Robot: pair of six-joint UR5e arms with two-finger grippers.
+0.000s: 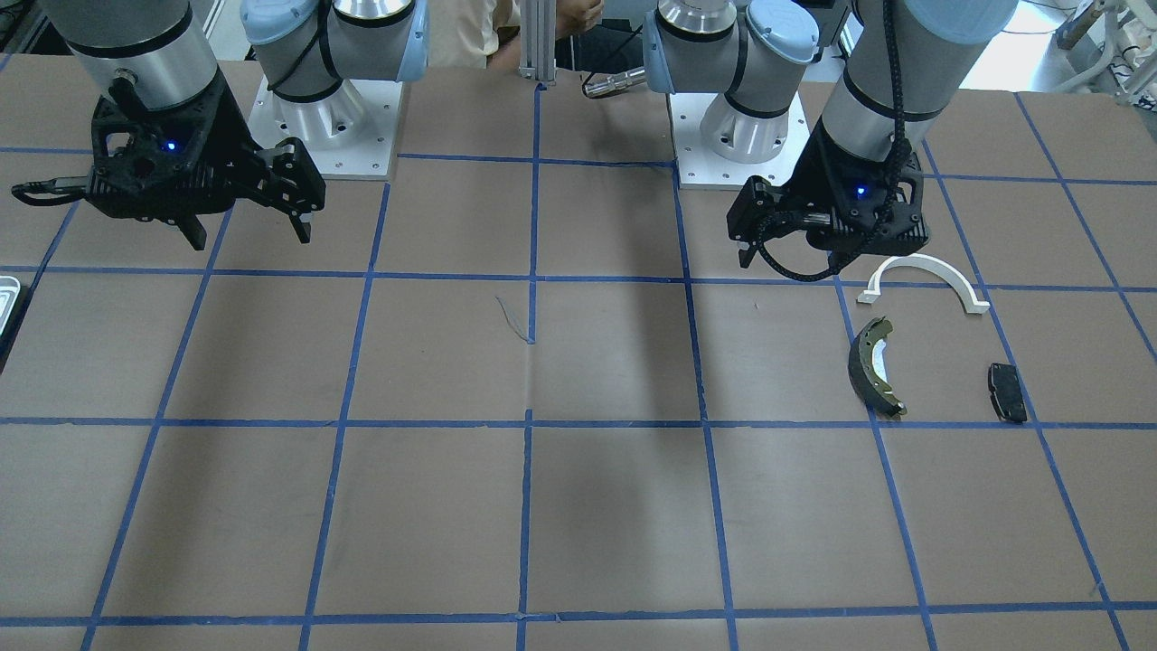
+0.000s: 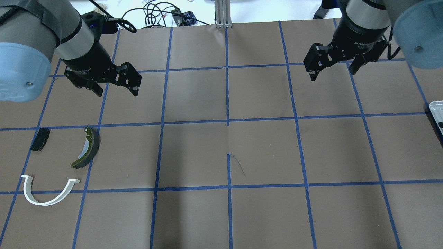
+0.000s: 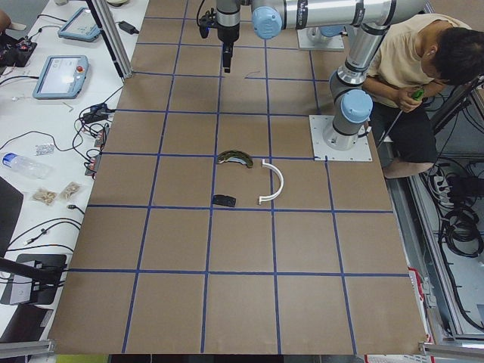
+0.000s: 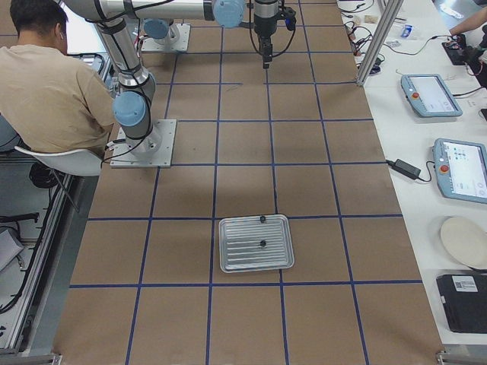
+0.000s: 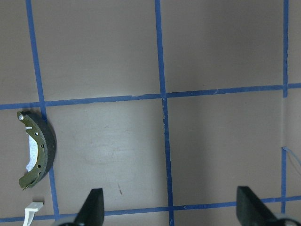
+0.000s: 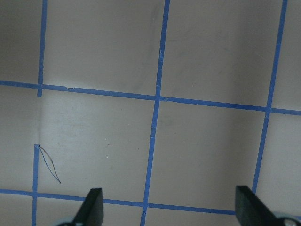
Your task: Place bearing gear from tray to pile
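The silvery tray (image 4: 228, 262) lies at the table's right end; only its rim shows in the overhead view (image 2: 436, 108) and the front view (image 1: 7, 291). Two small dark parts (image 4: 262, 243) sit in it; I cannot tell which is the bearing gear. The pile lies at the left end: white half-ring (image 2: 48, 199), olive-and-black brake shoe (image 2: 88, 148), black brake pad (image 2: 39, 139). My left gripper (image 2: 117, 91) hangs open and empty above the table, just beyond the brake shoe (image 5: 37, 148). My right gripper (image 2: 332, 73) hangs open and empty, well short of the tray.
Brown table paper with a blue tape grid. An aluminium post (image 2: 223, 14) stands at the far edge's middle. A seated person (image 4: 53, 84) is beside the robot bases. Tablets and cables lie on the side bench (image 4: 456, 152).
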